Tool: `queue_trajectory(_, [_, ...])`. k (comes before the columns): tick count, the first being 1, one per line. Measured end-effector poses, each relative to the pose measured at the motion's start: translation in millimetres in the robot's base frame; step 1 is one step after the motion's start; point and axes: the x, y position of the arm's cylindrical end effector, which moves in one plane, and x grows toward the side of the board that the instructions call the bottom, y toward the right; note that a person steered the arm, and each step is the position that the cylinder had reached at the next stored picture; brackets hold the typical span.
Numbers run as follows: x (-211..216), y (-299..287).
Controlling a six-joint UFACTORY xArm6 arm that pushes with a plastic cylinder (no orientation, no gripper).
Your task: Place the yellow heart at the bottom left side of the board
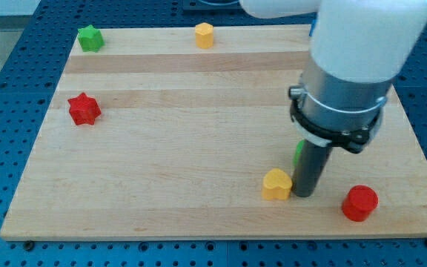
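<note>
Nearest the view's bottom sits the red cylinder (pixel 359 203), close to the lower right edge of the wooden counter (pixel 184 185). Just to its left my tip (pixel 304 194) rests on the boards, touching or almost touching the right side of the yellow heart (pixel 276 185). That heart lies in the lower right part, well apart from the bottom left corner. No claw exists on this rod, so nothing is clasped. A green block (pixel 299 152) peeks out behind the rod, shape hidden. Further up I see 3 more: a red star (pixel 84 109) at the left, a green star (pixel 90 38) at the top left corner, a yellow hexagon (pixel 204 35) on the top edge.
</note>
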Motion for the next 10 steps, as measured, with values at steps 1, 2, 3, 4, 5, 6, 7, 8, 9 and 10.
queue_trajectory(1, [0.0,-26.3])
queue_trajectory(2, [0.0,-58.3])
queue_trajectory(3, [0.0,-95.5])
queue_trajectory(4, [0.0,-139.1])
queue_trajectory(5, [0.0,-180.4])
queue_trajectory(6, [0.0,-223.3])
queue_trajectory(7, [0.0,-261.8])
queue_trajectory(8, [-0.1,-295.5])
queue_trajectory(9, [-0.1,-306.4])
queue_trajectory(10, [-0.1,-306.4])
